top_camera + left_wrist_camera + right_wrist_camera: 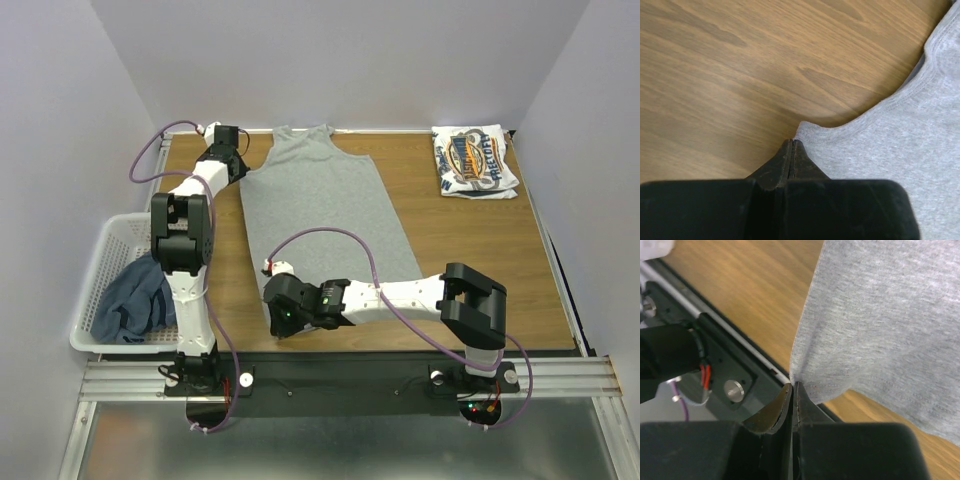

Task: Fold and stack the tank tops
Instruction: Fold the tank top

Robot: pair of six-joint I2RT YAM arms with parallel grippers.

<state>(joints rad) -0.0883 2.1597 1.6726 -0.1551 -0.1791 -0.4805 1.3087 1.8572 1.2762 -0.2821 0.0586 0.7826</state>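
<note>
Wood-grain table point(480, 260) with pale walls around it, and right in the middle lies the grey tank top point(320, 205), spread flat with the neck toward the back and the hem toward the arms. The left arm runs up the left side of the table, elbow bent, wrist tipped down at the far-left corner. The left gripper point(791, 146) has its jaws pressed together with the tips right on the ribbed edge where the armhole curves in. It looks like it's nipping that bit of edge. The right arm does the opposite: upper part folded back at the near right, forearm stretched out low to the left along the near edge. The right gripper point(792, 387) is clamped on the near-left corner of the same top, and from the wrist cam you can see the cloth drawn into a point between the closed tips. Count-wise it's three tank tops total. Besides the grey one, there's the white logo tank top point(475, 162), folded at the back right corner, well apart from the grey one. The dark blue tank top point(135, 295) sits bunched in the one white basket point(100, 250) off the left side of the table. Two arms, both on the grey top.
</note>
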